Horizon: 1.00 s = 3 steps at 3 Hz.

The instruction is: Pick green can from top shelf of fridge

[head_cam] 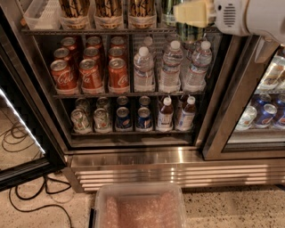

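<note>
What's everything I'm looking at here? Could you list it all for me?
fridge: one, stainless steel, fills view
top shelf: one, grey rail, along the top
gold-and-black cans: three, top shelf, left and centre
green cans: two seen, dark green, one held in gripper, one behind it on top shelf right
red cola cans: about nine, middle shelf left
water bottles: at least three, clear, middle shelf right
silver-green cans: two in front, bottom shelf left
blue cans: two in front, bottom shelf centre
plastic bin: one, clear, floor in front
arm: one, white, top right
gripper: one, pale yellow, at top shelf, holding a green can
</note>
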Available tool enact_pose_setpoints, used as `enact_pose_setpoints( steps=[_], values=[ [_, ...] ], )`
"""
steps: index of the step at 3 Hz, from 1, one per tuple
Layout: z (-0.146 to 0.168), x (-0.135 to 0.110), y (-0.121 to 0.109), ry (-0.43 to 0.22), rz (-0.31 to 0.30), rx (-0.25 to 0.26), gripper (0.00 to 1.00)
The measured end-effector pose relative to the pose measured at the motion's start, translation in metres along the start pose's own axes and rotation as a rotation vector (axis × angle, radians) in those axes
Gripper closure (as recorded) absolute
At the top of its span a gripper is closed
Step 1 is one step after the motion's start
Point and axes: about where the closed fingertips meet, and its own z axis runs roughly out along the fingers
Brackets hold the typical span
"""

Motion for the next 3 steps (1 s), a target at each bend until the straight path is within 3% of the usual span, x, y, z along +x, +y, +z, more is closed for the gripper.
enact_pose_setpoints(
  steps=[1, 2, 3],
  values=[
    [-0.034, 0.033, 0.018, 0.056, -0.059, -0.155, 1.00],
    [-0.054, 0.050, 0.037, 0.085, -0.091, -0.266, 1.00],
    [-0.054, 0.050, 0.037, 0.085, -0.091, -0.266, 1.00]
  ],
)
